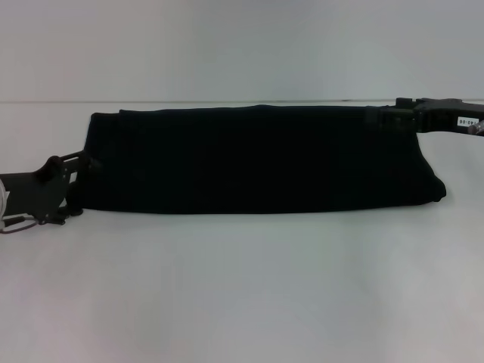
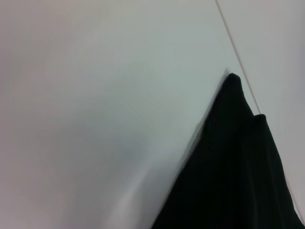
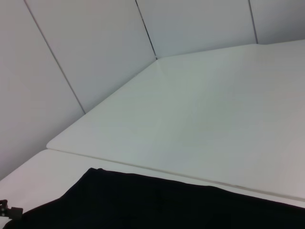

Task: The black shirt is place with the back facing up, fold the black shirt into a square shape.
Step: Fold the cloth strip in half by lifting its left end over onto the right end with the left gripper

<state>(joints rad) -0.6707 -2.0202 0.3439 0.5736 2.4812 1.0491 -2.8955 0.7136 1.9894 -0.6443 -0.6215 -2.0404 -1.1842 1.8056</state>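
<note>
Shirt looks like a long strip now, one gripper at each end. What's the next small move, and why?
Probably lift the left end and carry it across toward the right end. The shirt lies as a long, low band on the table, far wider than deep, so it needs a crosswise fold to become square. The left gripper sits at its left end, the right gripper at its far right corner.

Left arm: enters low from the left edge in the head view, wrist dark with a pale cuff. Left gripper [image 1: 89,163] points right, tips at the left end of the black shirt [image 1: 257,159], touching or just beside it; finger state not readable.

Right arm: reaches in from the far right, held level. Right gripper [image 1: 378,116] points left, tips at the shirt's far right corner, black on black; finger state not readable.
</note>
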